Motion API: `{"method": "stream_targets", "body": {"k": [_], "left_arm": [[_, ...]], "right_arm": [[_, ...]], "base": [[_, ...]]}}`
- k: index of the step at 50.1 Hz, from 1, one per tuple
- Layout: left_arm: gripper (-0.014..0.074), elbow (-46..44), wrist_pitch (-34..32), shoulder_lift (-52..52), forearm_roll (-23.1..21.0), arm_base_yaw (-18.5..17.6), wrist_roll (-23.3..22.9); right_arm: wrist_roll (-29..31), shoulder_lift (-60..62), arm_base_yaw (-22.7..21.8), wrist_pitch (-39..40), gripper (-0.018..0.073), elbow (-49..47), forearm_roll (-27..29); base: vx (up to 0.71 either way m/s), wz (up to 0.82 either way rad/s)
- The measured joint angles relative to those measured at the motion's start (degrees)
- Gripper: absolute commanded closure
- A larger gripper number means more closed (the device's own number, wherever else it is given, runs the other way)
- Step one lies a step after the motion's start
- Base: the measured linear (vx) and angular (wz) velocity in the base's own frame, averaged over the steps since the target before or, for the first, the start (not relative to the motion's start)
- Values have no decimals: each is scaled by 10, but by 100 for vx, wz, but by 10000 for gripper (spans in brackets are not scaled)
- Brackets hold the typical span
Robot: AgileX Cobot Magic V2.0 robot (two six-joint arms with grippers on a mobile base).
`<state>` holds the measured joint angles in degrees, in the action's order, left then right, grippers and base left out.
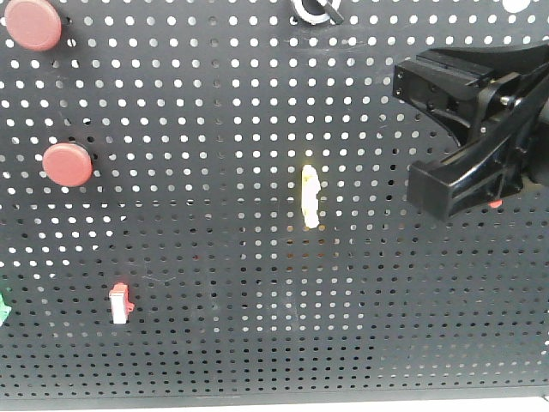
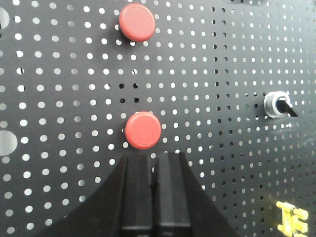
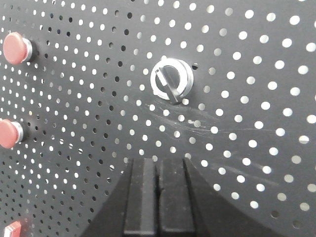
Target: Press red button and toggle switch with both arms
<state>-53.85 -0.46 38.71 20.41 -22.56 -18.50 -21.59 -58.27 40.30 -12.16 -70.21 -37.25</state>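
Observation:
Two red buttons sit on the black pegboard (image 1: 214, 343), an upper one (image 1: 34, 24) and a lower one (image 1: 67, 165). In the left wrist view my left gripper (image 2: 154, 155) is shut and empty, its tips just under the lower red button (image 2: 142, 130). The left gripper does not show in the front view. My right gripper (image 3: 158, 160) is shut and empty, pointing below a black rotary knob (image 3: 171, 79). In the front view it (image 1: 420, 184) hangs at the right, in front of the board. The toggle switch is hidden; a small red bit (image 1: 496, 204) peeks out behind the right gripper.
A slim pale-yellow switch (image 1: 310, 197) is at the board's middle. A small red-and-white switch (image 1: 120, 303) is at lower left. The rotary knob (image 1: 313, 9) is at the top edge. A green part (image 1: 2, 309) shows at the left edge.

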Motion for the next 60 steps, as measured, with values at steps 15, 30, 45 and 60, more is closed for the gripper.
{"method": "stream_targets", "body": {"k": [15,30,45,60], "left_arm": [[595,0,0,0,0,0,0],[595,34,-1,-20,-2,24,55],[595,246,0,-183,-179,150,213],[595,492,5,-300,-222,208,220]], "right_arm": [[-1,0,0,1,559,1,0],[-1,0,0,1,559,1,0],[-1,0,0,1,559,1,0],[-1,0,0,1,559,1,0]], "base": [[0,0],[0,0],[0,0],[0,0]]}}
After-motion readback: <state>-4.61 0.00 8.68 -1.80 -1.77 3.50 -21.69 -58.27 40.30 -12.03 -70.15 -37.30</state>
